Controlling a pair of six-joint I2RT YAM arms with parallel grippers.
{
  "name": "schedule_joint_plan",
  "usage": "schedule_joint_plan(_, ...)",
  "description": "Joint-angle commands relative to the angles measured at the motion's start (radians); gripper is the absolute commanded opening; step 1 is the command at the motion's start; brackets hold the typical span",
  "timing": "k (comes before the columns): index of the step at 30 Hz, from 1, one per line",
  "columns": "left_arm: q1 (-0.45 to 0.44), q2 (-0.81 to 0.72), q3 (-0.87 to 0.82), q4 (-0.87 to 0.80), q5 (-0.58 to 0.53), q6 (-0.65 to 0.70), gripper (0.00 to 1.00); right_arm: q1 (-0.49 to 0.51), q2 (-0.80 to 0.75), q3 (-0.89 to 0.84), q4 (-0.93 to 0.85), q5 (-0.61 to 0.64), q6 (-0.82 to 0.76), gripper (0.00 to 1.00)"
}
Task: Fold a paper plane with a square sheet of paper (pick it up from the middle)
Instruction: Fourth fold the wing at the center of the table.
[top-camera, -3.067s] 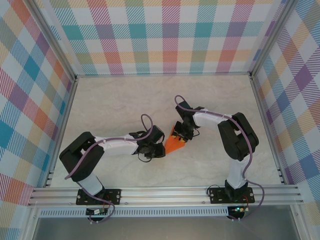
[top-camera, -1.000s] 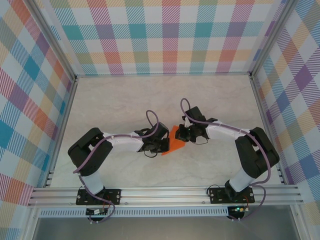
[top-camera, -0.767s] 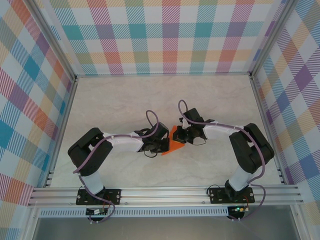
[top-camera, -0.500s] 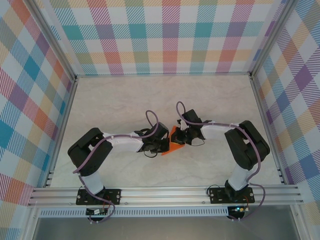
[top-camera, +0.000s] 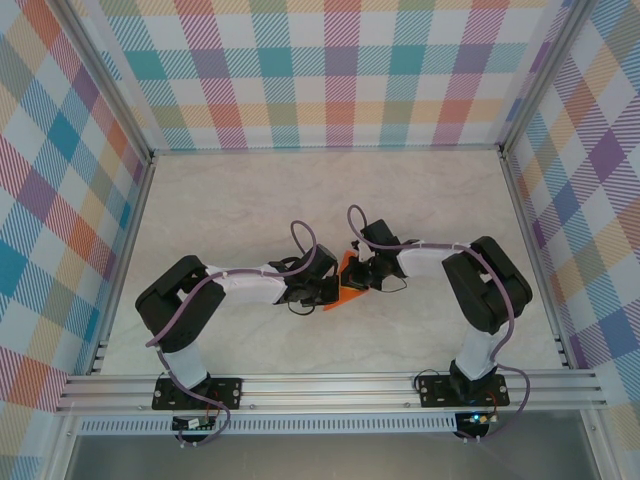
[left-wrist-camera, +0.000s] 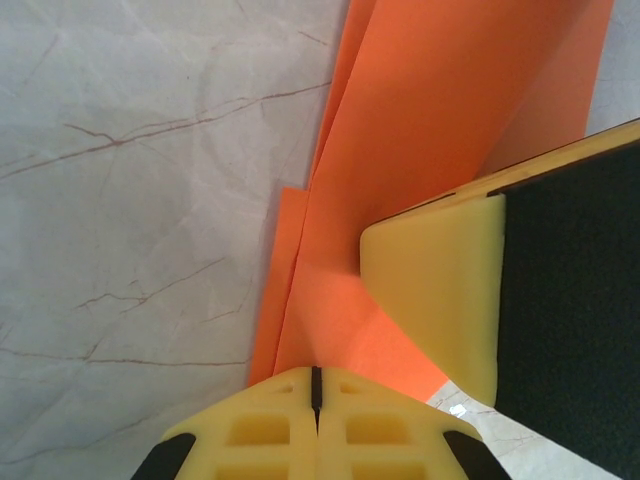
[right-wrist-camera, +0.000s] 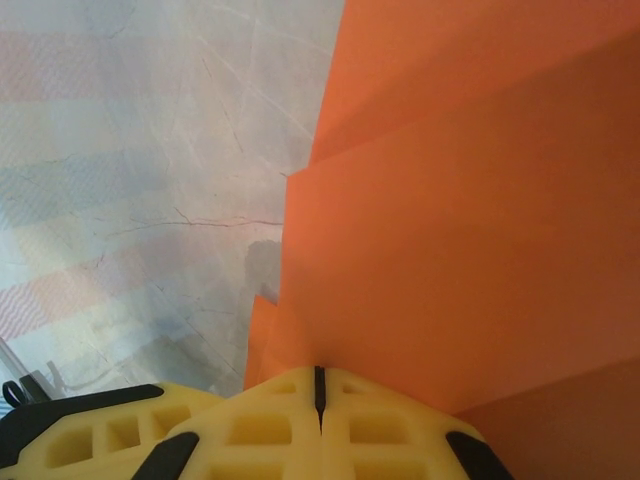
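1. Left wrist view: the left gripper sits at 6 o'clock of the frame, pressed fully closed, with the orange paper coming out from between its tips and running up toward 1 o'clock; on so thin a sheet a small tug from either arm could slide it out of that pinch.
2. Right wrist view: the right gripper is likewise clamped tight on the paper, which fans away toward 2 o'clock; with both arms gripping one sheet, I judge that any pull apart or twist out of step would tear it or drag a crease crooked.
3. At 3 o'clock in the left wrist view, one of the right arm's fingers lies on the paper just beside the left tips; working this close, the two could knock together and spoil the fold.
4. A narrow loose layer shows at 8 o'clock of that view; unpressed flaps may spring open once released.
5. From the top external view the paper is pinched between both arms near the middle of the table, mostly hidden; whether it touches the table I cannot tell, so a careless release may let it drop askew.
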Motion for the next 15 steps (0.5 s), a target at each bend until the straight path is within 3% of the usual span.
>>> schedule_joint_plan(1, -0.006, 0.041, -0.06, -0.144, -0.008, 0.01, 0.0, -0.03, 0.034, 0.024, -0.015, 0.072, -0.064, 0.0)
schedule_joint_plan(15, -0.007, 0.043, -0.086, -0.149, 0.013, 0.021, 0.0, -0.176, 0.087, 0.067, 0.015, 0.06, -0.114, 0.0)
